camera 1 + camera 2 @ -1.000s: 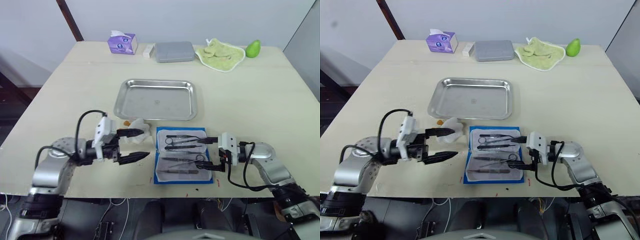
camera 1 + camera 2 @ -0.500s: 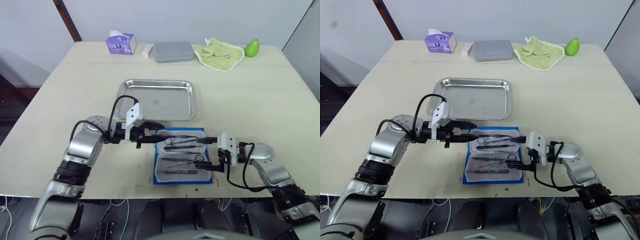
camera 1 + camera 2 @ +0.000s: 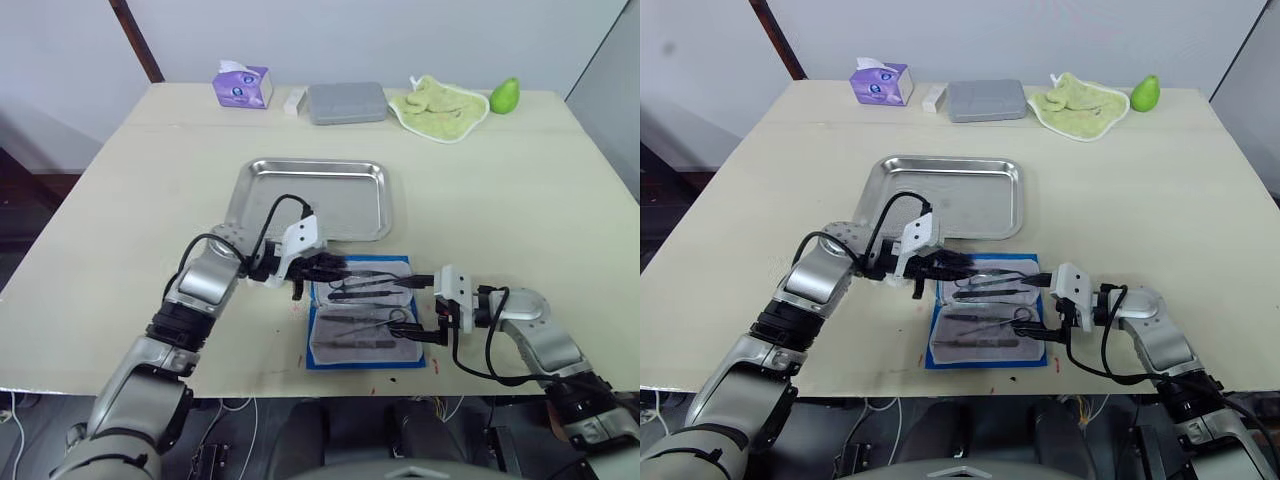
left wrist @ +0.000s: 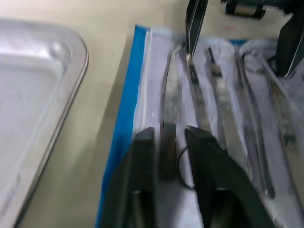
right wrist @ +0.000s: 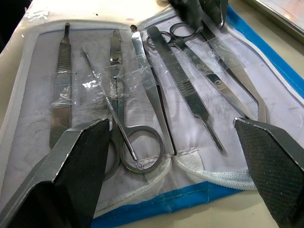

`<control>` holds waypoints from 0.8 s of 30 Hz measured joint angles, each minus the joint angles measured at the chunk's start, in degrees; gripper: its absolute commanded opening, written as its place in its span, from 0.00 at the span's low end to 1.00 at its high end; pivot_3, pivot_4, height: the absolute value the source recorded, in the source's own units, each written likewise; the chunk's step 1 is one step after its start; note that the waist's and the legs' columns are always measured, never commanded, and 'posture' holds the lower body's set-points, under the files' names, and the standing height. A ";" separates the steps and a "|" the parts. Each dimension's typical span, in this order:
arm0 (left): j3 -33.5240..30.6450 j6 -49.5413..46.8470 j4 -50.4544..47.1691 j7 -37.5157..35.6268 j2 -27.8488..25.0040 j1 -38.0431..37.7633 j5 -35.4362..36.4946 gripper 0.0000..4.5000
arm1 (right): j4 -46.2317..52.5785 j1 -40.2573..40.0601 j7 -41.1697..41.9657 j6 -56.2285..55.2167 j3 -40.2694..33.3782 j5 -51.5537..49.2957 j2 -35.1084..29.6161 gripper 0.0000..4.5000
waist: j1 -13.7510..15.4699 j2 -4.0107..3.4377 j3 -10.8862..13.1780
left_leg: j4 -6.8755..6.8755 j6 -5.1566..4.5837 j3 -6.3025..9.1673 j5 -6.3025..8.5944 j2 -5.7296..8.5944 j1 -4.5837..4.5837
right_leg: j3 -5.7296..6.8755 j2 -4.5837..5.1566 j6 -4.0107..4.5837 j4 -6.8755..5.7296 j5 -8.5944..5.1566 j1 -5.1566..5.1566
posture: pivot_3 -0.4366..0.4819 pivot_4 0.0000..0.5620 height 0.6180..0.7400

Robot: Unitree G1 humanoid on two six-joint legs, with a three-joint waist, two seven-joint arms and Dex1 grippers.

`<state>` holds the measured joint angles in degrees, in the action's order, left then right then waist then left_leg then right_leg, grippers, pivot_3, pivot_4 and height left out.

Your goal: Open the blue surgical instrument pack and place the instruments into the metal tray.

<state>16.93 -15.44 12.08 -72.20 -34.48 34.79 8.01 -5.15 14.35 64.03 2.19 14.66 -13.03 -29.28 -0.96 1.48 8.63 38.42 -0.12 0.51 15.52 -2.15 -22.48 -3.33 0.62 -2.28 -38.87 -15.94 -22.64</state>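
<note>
Blue fabric frames the opened surgical instrument pack [image 3: 365, 312], which is laid flat near the front edge of the table [image 3: 520, 200], its grey-white lining turned up. The instruments [image 5: 161, 90] are held in rows on that lining: scissors, forceps and tweezers are seen under strips of clear film in the right wrist view. The metal tray [image 3: 311, 199] is set just behind the pack, apart from it, and nothing is seen in it.

The left tool [image 3: 330, 270] is reached over the pack's left rear part; in the left wrist view its two fingers [image 4: 142, 156] are parted a little on either side of a slender dark instrument, and whether it is pinched cannot be told. The right tool [image 3: 425, 308] is placed at the pack's right edge with its fingers spread wide, one near the rear corner and one near the front, nothing held between them.

Along the far edge of the table a purple tissue box [image 3: 245, 86], a grey box [image 3: 347, 102], a green cloth [image 3: 440, 108] and a green fruit [image 3: 505, 96] are lined up.
</note>
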 measured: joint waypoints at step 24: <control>3.39 1.12 -0.20 2.24 1.43 2.24 -6.87 0.27 | 0.30 -0.47 -0.51 0.06 0.03 0.00 0.01 1.00 | 0.02 0.00 0.00 | 0.00 0.00 0.01 0.00 0.00 0.01 | 0.01 0.00 0.00 0.00 0.00 0.01 | 0.48 0.27 1.00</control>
<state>20.32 -14.32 11.88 -69.97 -33.05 37.04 1.14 -4.84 13.88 63.52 2.25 14.69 -13.04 -29.26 -0.94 1.48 8.63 38.42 -0.12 0.51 15.52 -2.14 -22.48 -3.32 0.61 -2.28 -38.87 -15.94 -22.63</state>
